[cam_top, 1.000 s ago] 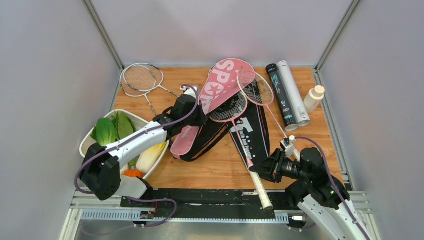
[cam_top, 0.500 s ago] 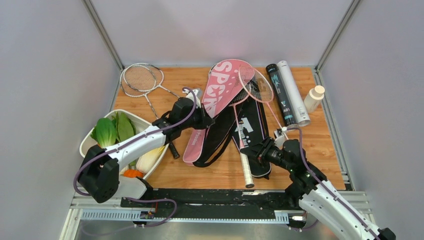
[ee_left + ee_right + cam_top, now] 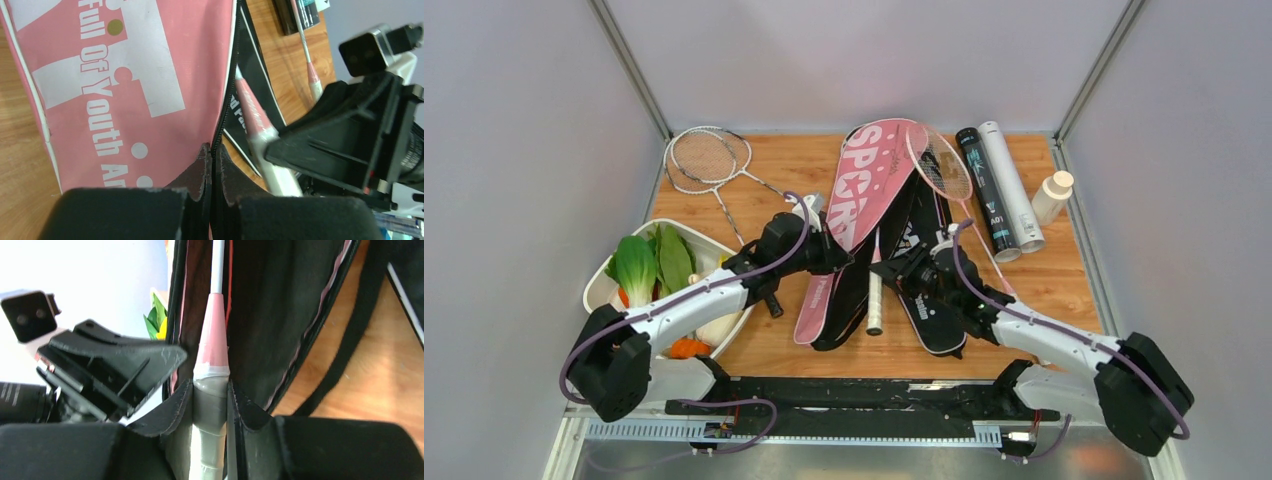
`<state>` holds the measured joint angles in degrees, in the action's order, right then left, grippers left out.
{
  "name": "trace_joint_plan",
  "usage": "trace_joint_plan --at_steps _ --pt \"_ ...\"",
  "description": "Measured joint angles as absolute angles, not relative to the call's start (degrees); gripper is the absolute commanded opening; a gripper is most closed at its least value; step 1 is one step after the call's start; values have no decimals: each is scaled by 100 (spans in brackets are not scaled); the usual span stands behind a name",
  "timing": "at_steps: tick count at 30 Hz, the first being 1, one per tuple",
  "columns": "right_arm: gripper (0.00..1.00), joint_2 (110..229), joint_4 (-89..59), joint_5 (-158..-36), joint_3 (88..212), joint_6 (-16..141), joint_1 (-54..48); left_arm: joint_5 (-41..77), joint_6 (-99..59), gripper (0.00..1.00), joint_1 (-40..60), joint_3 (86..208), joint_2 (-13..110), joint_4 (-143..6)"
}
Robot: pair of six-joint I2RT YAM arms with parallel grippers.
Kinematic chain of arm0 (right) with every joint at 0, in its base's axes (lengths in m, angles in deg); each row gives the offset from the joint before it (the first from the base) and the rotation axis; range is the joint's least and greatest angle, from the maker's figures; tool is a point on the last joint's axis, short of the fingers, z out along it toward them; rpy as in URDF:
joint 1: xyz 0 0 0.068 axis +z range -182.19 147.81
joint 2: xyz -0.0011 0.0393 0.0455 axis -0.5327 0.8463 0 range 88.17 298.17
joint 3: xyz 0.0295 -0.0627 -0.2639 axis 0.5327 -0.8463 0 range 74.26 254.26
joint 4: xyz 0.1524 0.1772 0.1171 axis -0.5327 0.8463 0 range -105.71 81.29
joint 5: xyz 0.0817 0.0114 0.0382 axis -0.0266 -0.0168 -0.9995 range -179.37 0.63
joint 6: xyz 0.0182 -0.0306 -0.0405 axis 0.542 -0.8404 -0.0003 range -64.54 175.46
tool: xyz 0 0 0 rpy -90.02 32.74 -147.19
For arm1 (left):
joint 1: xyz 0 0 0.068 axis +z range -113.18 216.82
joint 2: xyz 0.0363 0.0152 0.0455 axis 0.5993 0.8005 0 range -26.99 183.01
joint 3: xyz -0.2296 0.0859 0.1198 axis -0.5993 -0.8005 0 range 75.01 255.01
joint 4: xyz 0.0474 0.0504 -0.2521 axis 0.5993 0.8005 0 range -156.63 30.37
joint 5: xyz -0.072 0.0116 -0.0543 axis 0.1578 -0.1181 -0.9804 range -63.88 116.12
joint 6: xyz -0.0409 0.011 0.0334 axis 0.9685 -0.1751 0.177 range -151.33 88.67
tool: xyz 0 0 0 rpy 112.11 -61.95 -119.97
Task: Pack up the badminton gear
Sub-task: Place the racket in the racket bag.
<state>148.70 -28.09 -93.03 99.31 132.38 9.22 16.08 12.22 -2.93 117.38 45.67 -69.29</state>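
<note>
My left gripper (image 3: 832,256) is shut on the zipper edge of the pink "SPORT" racket bag (image 3: 864,185), which fills the left wrist view (image 3: 125,75). My right gripper (image 3: 892,270) is shut on the white grip of a pink racket (image 3: 874,305). Its shaft runs up into the bag's opening (image 3: 212,355). A second pink racket (image 3: 939,165) lies at the bag's far right. A black racket bag (image 3: 932,300) lies under my right arm. Two silver rackets (image 3: 704,158) lie at the back left. A black tube (image 3: 986,190) and a white tube (image 3: 1012,185) lie at the back right. No shuttlecocks show.
A white tray (image 3: 696,235) of vegetables sits at the left, close under my left arm. A small white bottle with a tan cap (image 3: 1052,195) stands by the right wall. The two grippers are close together at the bag's mouth.
My right arm has swung left and forward with the racket, so its head has gone from lying across the bags into the pink bag. My left gripper kept its hold on the bag edge.
</note>
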Motion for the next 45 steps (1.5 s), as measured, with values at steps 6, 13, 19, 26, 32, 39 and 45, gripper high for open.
trace_joint_plan --at_steps 6,13,19,26,32,39,45 --pt "2 15961 -3494 -9134 10222 13186 1106 1700 1246 0 -273 11600 4270 -6959" --pt "24 16702 -3894 -9187 10511 13090 1176 1885 1202 0 -212 11456 4185 -7095" --pt "42 16994 -3496 -9456 11059 13077 1178 2008 1132 0 -197 11242 3951 -7176" --pt "50 17482 -3046 -9202 11816 13011 907 1697 1119 0 -253 11146 3656 -7018" --pt "59 17738 -2497 -9467 12183 12428 872 1678 1126 0 -253 11126 3660 -7016" --pt "65 17128 -1304 -9709 12242 10620 808 1676 1075 0 -299 11089 3846 -7020" --pt "63 16332 -613 -10173 11927 9457 778 1708 986 0 -312 10953 4012 -7031"
